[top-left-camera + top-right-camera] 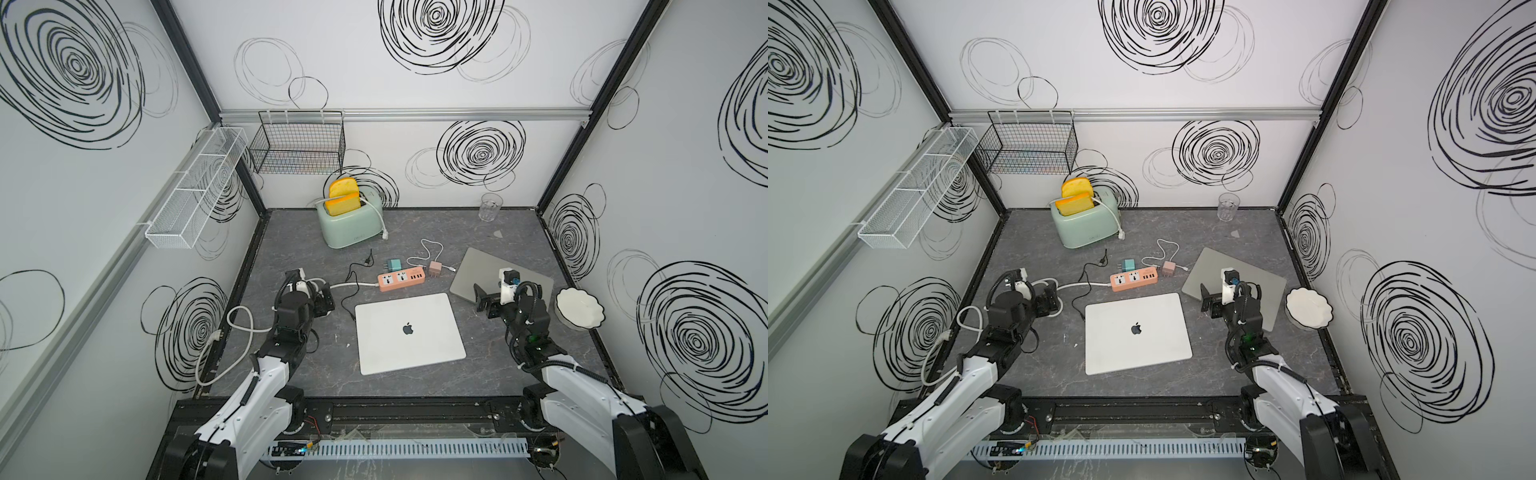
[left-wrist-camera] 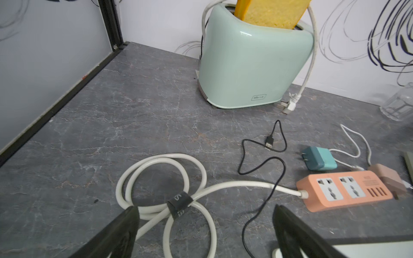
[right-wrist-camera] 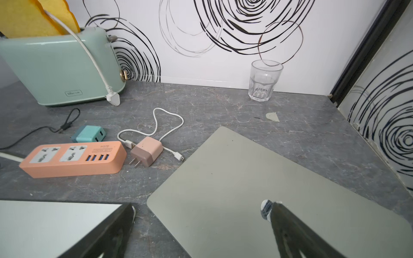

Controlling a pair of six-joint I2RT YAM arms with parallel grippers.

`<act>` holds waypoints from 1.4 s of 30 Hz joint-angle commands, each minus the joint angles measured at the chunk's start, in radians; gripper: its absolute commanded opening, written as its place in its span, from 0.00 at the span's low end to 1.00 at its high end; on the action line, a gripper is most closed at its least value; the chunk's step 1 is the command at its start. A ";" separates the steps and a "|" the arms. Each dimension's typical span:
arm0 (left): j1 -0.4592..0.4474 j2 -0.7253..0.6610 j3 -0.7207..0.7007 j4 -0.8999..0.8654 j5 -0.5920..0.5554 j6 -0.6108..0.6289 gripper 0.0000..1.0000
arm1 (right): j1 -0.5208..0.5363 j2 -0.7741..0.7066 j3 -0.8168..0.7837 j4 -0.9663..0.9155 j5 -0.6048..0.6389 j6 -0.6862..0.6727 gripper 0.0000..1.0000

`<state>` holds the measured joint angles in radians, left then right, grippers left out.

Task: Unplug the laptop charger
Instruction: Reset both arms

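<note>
Not started yet imo: left gripper [image 2: 205,207] and right gripper [image 3: 202,204] both wide open, empty. Next, left has to pinch the black cable [image 2: 285,166] where it meets the white laptop [image 1: 409,332].

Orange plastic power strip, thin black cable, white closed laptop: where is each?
Orange plastic power strip [image 1: 401,281]: in a top view, socket face.
Thin black cable [image 2: 269,141]: left wrist view, USB plug end.
White closed laptop [image 1: 432,332]: in a top view, bare lid.
</note>
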<state>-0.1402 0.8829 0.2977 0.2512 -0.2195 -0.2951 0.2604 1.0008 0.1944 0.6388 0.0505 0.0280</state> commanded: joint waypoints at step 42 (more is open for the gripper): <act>0.097 0.538 -0.013 0.855 0.078 0.253 0.97 | -0.311 0.343 -0.090 0.651 -0.195 -0.025 0.99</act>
<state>-0.0059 1.3880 0.2642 0.9653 -0.2005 -0.1299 -0.0700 1.3041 0.0872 1.1957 -0.1078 -0.0025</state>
